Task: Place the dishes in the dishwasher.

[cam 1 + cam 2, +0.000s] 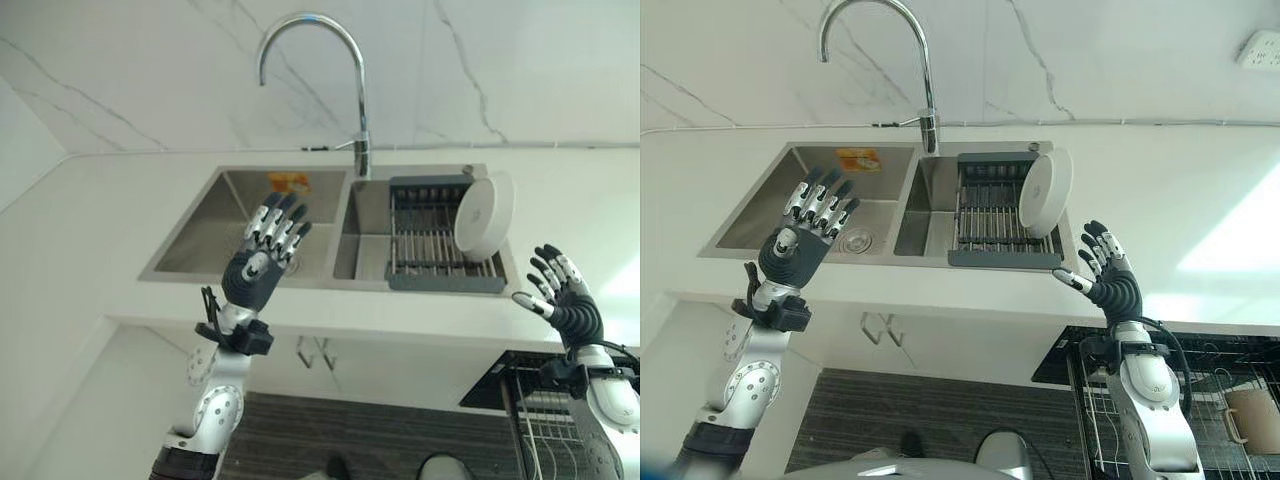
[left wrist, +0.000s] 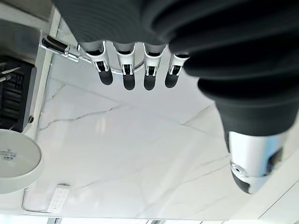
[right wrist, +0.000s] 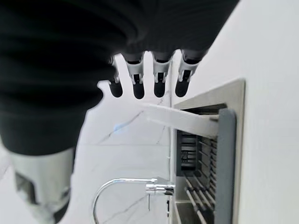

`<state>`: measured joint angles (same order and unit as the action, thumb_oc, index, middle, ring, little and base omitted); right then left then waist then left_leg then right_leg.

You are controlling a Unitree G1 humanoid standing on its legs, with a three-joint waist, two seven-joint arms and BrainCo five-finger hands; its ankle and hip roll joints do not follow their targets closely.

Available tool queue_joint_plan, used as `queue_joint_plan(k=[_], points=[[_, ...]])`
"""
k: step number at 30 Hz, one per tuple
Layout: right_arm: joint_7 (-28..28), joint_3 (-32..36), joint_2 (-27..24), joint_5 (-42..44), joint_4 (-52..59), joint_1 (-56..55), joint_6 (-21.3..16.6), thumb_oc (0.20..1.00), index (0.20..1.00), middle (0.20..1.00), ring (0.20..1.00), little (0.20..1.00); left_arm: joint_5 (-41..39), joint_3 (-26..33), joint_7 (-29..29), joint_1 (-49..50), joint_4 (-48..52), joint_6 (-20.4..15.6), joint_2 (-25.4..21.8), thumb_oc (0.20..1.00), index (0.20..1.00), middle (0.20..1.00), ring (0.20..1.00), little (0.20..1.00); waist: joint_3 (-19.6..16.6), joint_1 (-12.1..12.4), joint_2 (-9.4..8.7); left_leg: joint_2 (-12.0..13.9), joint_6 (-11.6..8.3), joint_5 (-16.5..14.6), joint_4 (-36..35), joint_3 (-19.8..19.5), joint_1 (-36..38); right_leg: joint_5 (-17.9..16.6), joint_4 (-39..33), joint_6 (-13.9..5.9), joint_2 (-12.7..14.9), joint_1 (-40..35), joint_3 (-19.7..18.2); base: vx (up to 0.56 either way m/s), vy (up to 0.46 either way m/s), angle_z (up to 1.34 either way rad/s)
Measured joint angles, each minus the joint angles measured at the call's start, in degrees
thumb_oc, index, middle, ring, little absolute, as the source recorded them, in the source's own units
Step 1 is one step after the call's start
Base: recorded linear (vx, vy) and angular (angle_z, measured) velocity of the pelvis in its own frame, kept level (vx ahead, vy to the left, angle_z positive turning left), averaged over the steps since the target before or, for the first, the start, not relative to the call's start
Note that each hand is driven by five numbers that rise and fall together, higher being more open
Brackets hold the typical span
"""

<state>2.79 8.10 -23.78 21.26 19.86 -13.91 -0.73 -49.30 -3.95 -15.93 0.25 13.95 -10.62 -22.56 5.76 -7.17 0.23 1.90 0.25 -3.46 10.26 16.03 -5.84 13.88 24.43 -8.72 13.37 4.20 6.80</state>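
In the left eye view, the left hand (image 1: 262,262) is hovering over the front rim of the sink (image 1: 190,272) with fingers straight and empty, while the right hand (image 1: 560,292), spread and holding nothing, is hanging off the front right corner of the sink, near the white plate (image 1: 484,214) leaning on edge at the right end of the drying rack (image 1: 430,240). In the right eye view, the dishwasher rack (image 1: 1230,400) is waiting under the counter's front edge, well apart. In the left wrist view, straight fingers (image 2: 128,74) are pointing at the wall. In the right wrist view, the plate's thin edge is showing past open fingers (image 3: 159,79); a loose pinch there could be tipping it off the rack.
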Motion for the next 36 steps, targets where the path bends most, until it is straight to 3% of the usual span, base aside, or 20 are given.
queue_joint_plan(k=[3,7,9,15,21,28,36], points=[[1.5,-0.2,0.0,0.0,0.0,0.7,0.0,1.000,1.000,1.000,1.000,1.000,0.2,0.0,-0.1,0.5,0.1,0.0,-0.2,1.000,1.000,1.000,1.000,1.000,0.3,1.2,0.38,1.0,0.41,-0.4,0.3,0.8,-0.1,-0.8,-1.8,-0.06,-0.2,-0.1,3.3,0.07,0.040,-0.30],[3.5,-0.1,0.0,0.1,0.0,2.4,0.6,1.000,1.000,1.000,1.000,1.000,0.9,0.0,-0.2,0.4,2.0,-0.2,-0.2,1.000,1.000,1.000,1.000,1.000,0.3,1.7,1.04,2.2,-0.29,0.1,1.0,0.8,-2.1,0.5,-1.3,0.50,-1.0,2.3,3.7,0.02,-0.030,-0.15],[4.7,0.1,-0.2,0.0,-0.4,3.2,1.3,1.000,1.000,1.000,1.000,1.000,1.7,0.0,-0.2,0.0,3.9,-0.6,-0.2,1.000,1.000,1.000,1.000,1.000,0.5,1.8,0.53,2.2,-1.52,1.5,0.1,1.2,-2.5,1.0,0.5,1.86,-0.2,5.1,4.4,0.05,-0.062,-0.23],[10.4,2.8,-2.8,1.9,-0.5,2.9,1.5,1.000,1.000,1.000,1.000,1.000,3.4,-0.3,0.7,-1.2,6.1,-1.4,-0.5,1.000,1.000,1.000,1.000,1.000,0.2,1.2,0.57,2.8,-1.32,3.6,-1.3,1.0,-0.9,2.6,3.9,2.30,-0.9,5.3,5.2,0.07,-0.097,0.00],[7.7,-0.1,-4.9,3.7,-0.5,7.9,2.2,1.000,1.000,1.000,1.000,1.000,3.4,-1.1,3.0,-3.3,6.1,-1.3,-0.5,1.000,1.000,1.000,1.000,1.000,0.0,1.2,0.79,3.1,-1.88,5.3,-3.2,0.9,0.2,3.5,5.4,3.20,-1.5,5.6,5.2,0.01,-0.079,0.00],[4.9,-2.3,-9.9,4.4,-2.9,12.4,4.2,1.000,1.000,1.000,1.000,1.000,4.8,-3.9,4.3,-4.5,5.6,-1.4,-0.4,1.000,1.000,1.000,1.000,1.000,-2.0,2.9,1.31,4.0,-2.22,6.3,-4.4,0.6,0.1,4.6,6.8,4.79,-2.6,6.7,5.6,0.01,-0.053,0.00],[3.4,-6.1,-11.1,14.2,-12.4,18.7,5.2,1.000,1.000,1.000,1.000,1.000,5.7,-6.1,3.2,-4.6,2.5,-1.4,-0.4,1.000,1.000,1.000,1.000,1.000,-4.3,5.2,1.70,4.6,-2.43,7.0,-4.3,0.1,0.1,4.4,6.8,5.42,-3.2,6.4,6.3,0.00,-0.006,0.02]])
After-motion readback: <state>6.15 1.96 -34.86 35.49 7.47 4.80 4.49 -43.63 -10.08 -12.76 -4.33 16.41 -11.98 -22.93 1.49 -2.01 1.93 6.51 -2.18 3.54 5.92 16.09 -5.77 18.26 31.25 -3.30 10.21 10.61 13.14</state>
